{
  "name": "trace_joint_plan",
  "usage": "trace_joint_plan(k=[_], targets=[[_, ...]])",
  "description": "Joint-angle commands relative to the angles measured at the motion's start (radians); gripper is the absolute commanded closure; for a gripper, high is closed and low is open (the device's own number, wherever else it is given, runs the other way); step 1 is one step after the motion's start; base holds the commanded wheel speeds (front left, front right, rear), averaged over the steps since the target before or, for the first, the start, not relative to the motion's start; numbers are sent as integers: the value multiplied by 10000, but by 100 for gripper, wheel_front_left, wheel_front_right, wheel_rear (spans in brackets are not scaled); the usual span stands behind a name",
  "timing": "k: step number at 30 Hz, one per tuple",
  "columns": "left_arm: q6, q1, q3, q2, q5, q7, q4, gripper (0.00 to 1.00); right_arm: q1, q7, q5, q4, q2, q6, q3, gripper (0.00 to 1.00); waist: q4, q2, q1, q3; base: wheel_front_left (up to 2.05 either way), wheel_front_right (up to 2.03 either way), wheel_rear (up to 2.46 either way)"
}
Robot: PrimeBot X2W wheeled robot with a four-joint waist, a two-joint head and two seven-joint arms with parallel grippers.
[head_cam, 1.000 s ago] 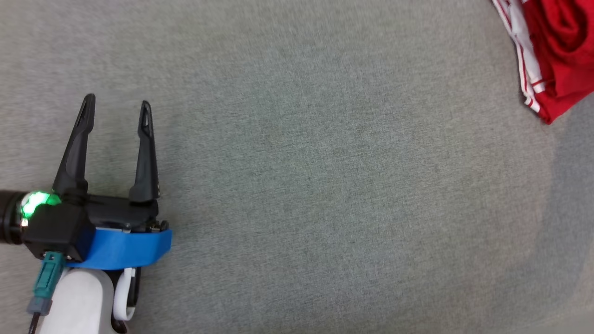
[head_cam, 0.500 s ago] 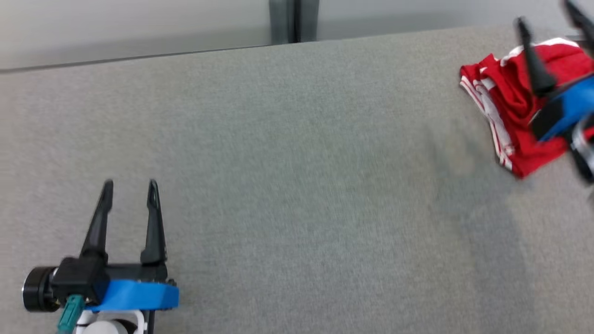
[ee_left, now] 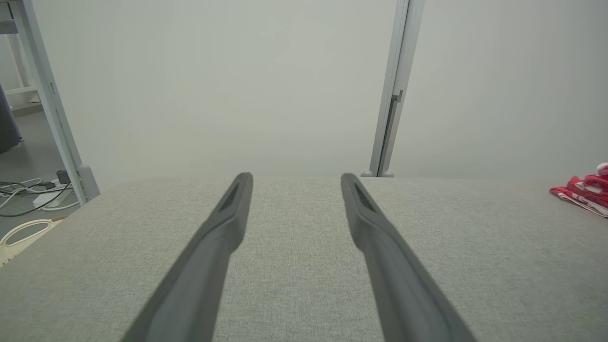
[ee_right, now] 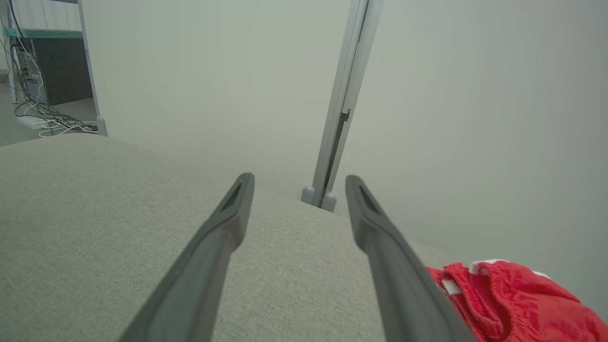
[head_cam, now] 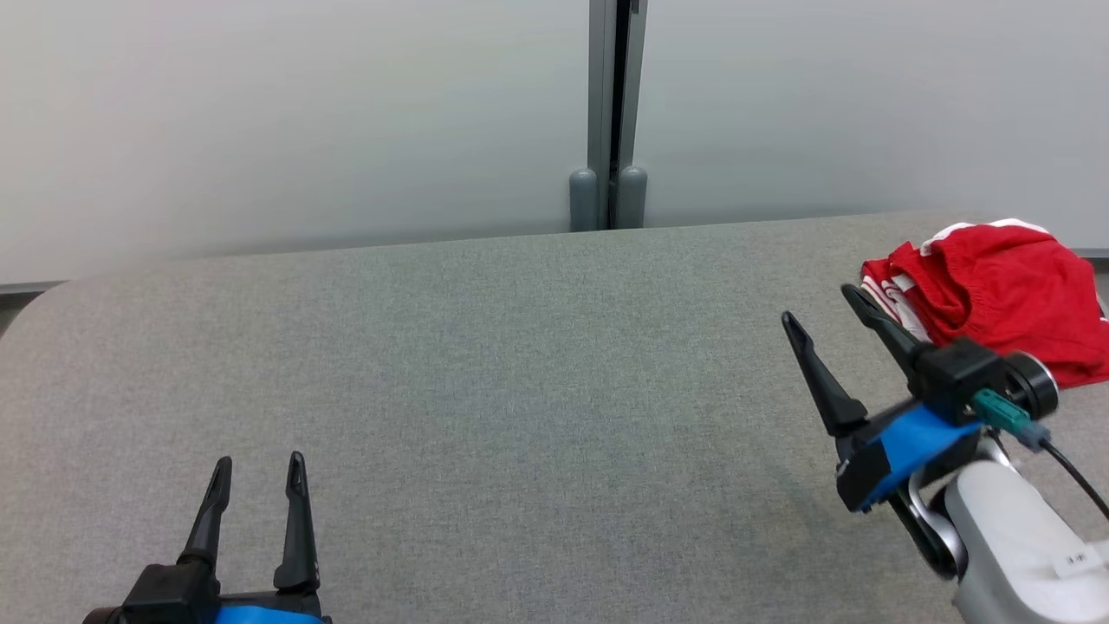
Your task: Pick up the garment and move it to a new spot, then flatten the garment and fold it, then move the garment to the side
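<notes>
The garment (head_cam: 996, 290) is a crumpled red piece with white stripes, lying at the far right of the grey table (head_cam: 520, 390); it also appears in the left wrist view as the garment (ee_left: 586, 192) and in the right wrist view as the garment (ee_right: 513, 304). My right gripper (head_cam: 819, 305) hovers open just left of it, fingers pointing up and left, nothing between them. My left gripper (head_cam: 258, 465) stands open at the table's near left, holding nothing. In the wrist views the left gripper (ee_left: 294, 176) and right gripper (ee_right: 298, 177) both show parted fingers over bare cloth.
A pale partition wall with a grey vertical post (head_cam: 611, 113) runs behind the table's far edge. Cables (ee_left: 28, 190) lie on the floor beyond the table's left end. A dark cabinet with wires (ee_right: 42, 71) stands farther off.
The head camera has tilted up, so the wall and far table edge came into view. My right gripper has come in beside the garment. Both grippers stayed open.
</notes>
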Motion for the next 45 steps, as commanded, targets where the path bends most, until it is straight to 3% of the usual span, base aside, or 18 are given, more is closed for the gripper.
trace_joint_plan(k=[1, 8, 25, 31, 45], targets=[[-6, 86, 53, -20, -37, -50, 22, 0, 340, -26, -25, -141, 51, -3, -187, 0, -42, 0, 3, -100, 0, 0, 0], [-9, 326, 60, -27, -127, -97, 180, 0, 2133, -28, -344, -1102, 412, -3, -1375, 0, 18, 0, 3, -381, 0, 0, 0], [-25, -63, -123, 43, -197, -106, 340, 0, 4728, 1081, -1511, -4458, 2373, -1, -3642, 0, 246, 0, 3, -411, 0, 0, 0], [37, -95, -181, 35, -205, -111, 354, 0, 5151, 1228, -1413, -4646, 2650, -1, -3820, 0, 306, 0, 3, -413, 0, 0, 0], [7, -198, -285, -50, -409, -125, 455, 0, 5111, 962, -1404, -3795, 2828, -1, -3773, 0, 398, 0, 3, -451, 0, 0, 0]])
